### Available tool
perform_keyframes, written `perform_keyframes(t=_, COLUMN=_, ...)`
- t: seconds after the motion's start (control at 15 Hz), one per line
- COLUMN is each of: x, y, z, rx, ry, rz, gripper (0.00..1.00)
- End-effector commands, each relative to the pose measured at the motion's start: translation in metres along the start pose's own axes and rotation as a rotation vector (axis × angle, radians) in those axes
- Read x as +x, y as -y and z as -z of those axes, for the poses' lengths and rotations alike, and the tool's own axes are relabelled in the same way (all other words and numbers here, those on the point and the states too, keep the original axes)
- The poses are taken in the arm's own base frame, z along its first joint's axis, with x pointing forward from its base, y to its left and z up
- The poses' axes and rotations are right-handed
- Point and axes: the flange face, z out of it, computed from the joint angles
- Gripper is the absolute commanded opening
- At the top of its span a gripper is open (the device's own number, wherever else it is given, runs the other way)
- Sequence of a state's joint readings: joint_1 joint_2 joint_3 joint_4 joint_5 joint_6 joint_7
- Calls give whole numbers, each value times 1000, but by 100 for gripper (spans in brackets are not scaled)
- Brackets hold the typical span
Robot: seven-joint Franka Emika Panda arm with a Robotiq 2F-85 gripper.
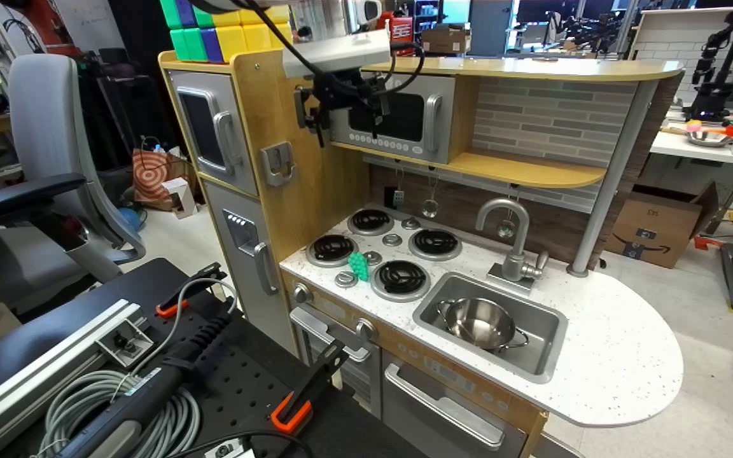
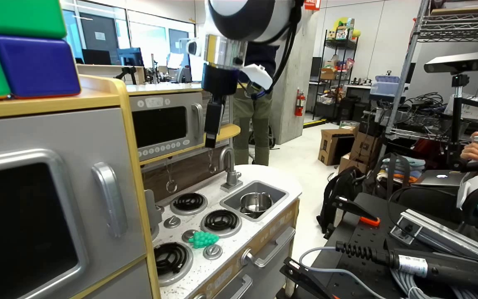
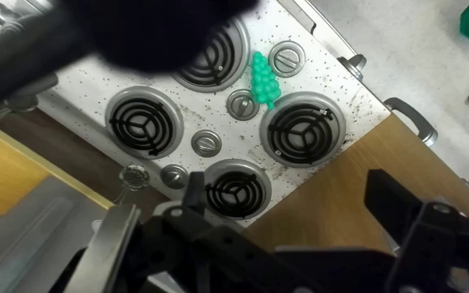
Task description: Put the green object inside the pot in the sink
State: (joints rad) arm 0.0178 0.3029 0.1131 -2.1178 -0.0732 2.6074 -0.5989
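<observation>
The green object, a lumpy grape-like bunch, lies on the white counter among burners and knobs. It also shows in an exterior view and in the wrist view. The shiny silver pot stands upright in the sink; the pot and sink also show in an exterior view, but not in the wrist view. My gripper hangs well above the counter, by the microwave. In the wrist view its fingers are wide apart, with nothing between them.
The tall wooden fridge side and the microwave stand close to my gripper. A yellow shelf overhangs the counter's back. The curved faucet rises behind the sink. Black burners surround the green object. A dark blurred shape covers the wrist view's upper left.
</observation>
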Motion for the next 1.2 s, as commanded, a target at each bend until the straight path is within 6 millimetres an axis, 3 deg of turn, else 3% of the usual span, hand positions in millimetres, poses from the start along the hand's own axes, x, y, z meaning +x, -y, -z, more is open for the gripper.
perform_keyframes(t=0.0, x=8, y=7, z=-47, rx=64, ry=-12, rz=94, gripper=100)
perform_keyframes(t=0.53, x=16, y=-13, z=-151, rx=-2, ry=90, rz=156, gripper=100)
perform_keyframes(t=0.73, x=15, y=-16, z=-181, rx=-1, ry=135, rz=175, gripper=100)
perform_keyframes(t=1.13, x=9, y=-14, z=-185, rx=29, ry=133, rz=171, gripper=100)
